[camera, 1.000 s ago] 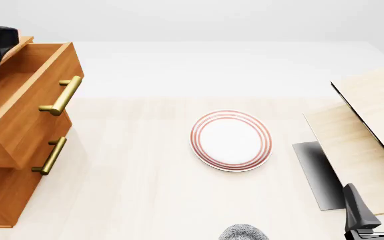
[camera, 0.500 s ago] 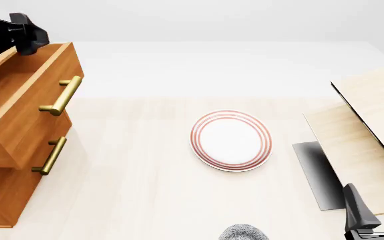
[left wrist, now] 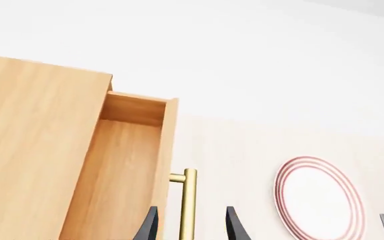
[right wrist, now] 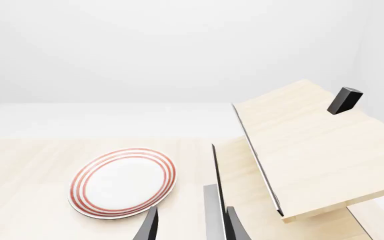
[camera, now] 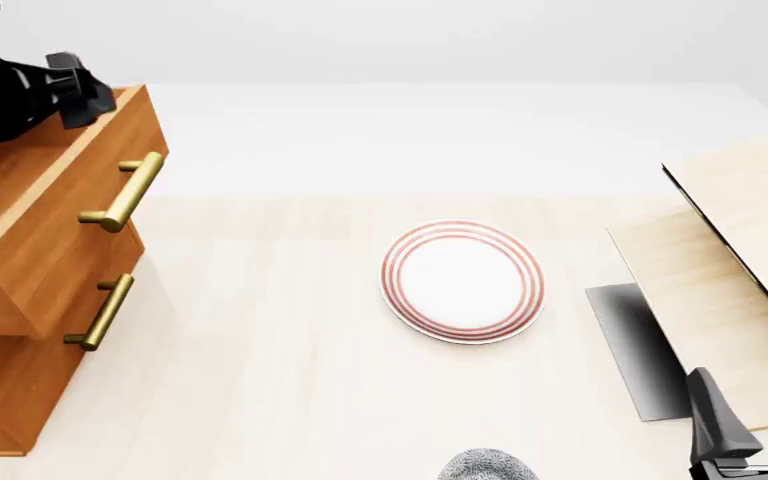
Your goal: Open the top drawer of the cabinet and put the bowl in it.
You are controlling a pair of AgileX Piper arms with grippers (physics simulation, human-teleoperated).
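Note:
The orange-brown cabinet (camera: pixel 4 395) stands at the table's left edge. Its top drawer (camera: pixel 51 250) is pulled out, brass bar handle (camera: pixel 124 190) facing right, and its inside looks bare. My left gripper (camera: pixel 84 95) hovers open above the drawer's far front corner, holding nothing. In the left wrist view its fingertips (left wrist: pixel 146 227) frame the handle (left wrist: pixel 187 205) from above, apart from it. The speckled bowl (camera: pixel 488 466) peeks in at the near edge, mostly cut off. My right gripper (camera: pixel 751 415) stands open at the near right, empty.
A white plate with red rings (camera: pixel 462 281) lies mid-table, just beyond the bowl. A pale light-wood structure (camera: pixel 738 270) with a dark slab (camera: pixel 631 350) under it fills the right side. A small black block (right wrist: pixel 344 100) sits on its top. A lower drawer handle (camera: pixel 101 312) sticks out.
My left gripper has travelled from behind the open drawer's back to above its far front corner. The drawer, bowl, plate and right arm stayed put.

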